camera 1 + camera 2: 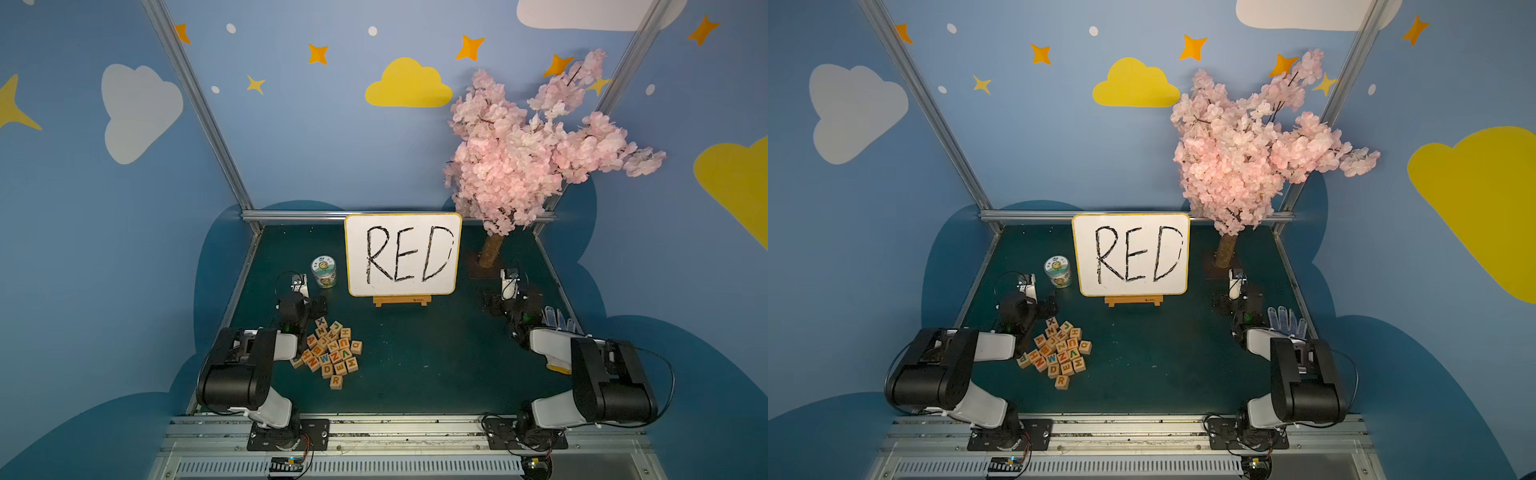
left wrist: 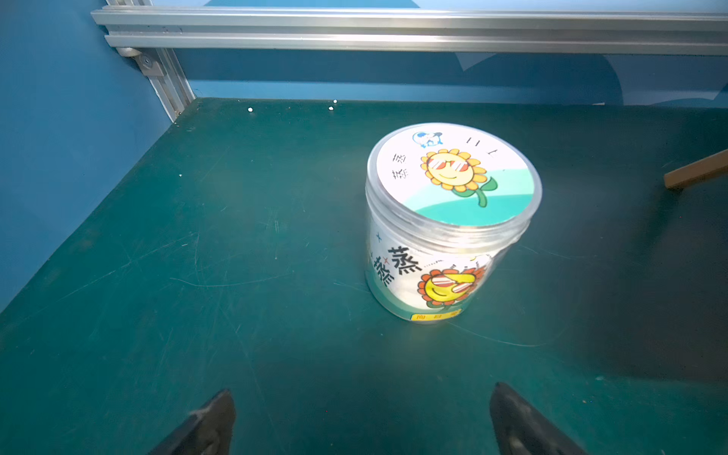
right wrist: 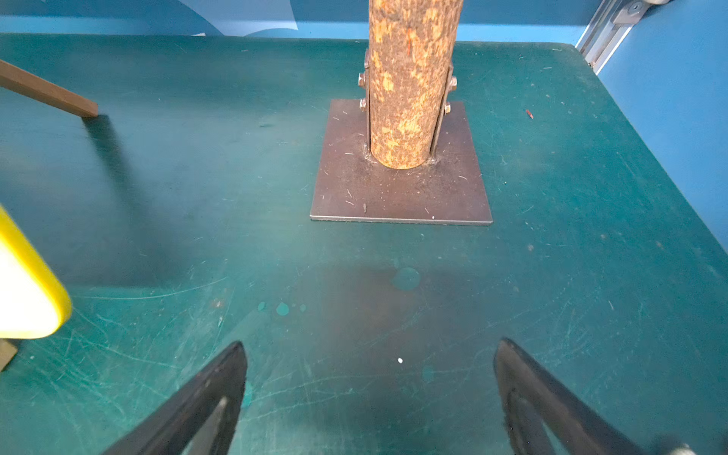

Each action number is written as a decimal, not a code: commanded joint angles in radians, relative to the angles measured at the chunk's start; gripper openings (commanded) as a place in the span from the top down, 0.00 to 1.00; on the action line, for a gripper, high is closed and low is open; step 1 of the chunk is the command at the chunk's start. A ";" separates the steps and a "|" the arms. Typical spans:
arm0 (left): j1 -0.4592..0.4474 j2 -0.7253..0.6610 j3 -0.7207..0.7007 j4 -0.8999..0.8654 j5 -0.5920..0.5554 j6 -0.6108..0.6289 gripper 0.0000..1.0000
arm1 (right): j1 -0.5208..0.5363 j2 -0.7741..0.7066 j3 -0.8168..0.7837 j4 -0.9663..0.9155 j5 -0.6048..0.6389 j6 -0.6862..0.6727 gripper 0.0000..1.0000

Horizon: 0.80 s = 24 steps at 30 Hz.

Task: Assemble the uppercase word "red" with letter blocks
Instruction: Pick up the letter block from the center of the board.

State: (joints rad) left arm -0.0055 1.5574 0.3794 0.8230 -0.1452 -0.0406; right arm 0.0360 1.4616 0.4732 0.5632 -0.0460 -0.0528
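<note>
**Both hands open, blocks in a pile beside the left arm**

The letter blocks (image 1: 328, 353) (image 1: 1057, 353) lie in one loose pile on the left part of the green counter (image 1: 415, 353). The left side of the pile is partly hidden under the left arm. At the near edge of the pile there is a block with R (image 1: 336, 380). Just behind it a block with D (image 1: 327, 369) and a block with E (image 1: 340, 367) stand side by side, D on the left.

The left hand (image 2: 362, 417) is at the far left corner of the pile and points away from it, toward the round jar (image 2: 445, 220) further back. Its two fingers stand wide apart with only bare counter between them, and no block shows in the left wrist view.

The right hand (image 3: 370, 350) is well apart from the pile, on the right side of the counter. It is also spread open and holds nothing. It faces the brown trunk (image 3: 409, 78) on its square metal plate (image 3: 402, 189).

The white board (image 1: 403, 253) with RED written on it stands in the far middle, between the jar and the tree.
</note>
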 commanded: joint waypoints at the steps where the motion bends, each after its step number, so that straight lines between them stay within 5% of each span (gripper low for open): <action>1: 0.004 -0.015 0.015 0.007 0.013 0.008 0.01 | -0.003 0.009 0.012 -0.002 0.001 0.000 0.03; 24: 0.006 -0.014 0.018 0.004 0.019 0.005 0.02 | -0.023 0.012 0.015 -0.005 -0.037 0.007 0.08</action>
State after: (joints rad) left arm -0.0051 1.5574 0.3794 0.8227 -0.1444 -0.0414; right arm 0.0189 1.4616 0.4732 0.5632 -0.0700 -0.0517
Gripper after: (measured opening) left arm 0.983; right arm 0.927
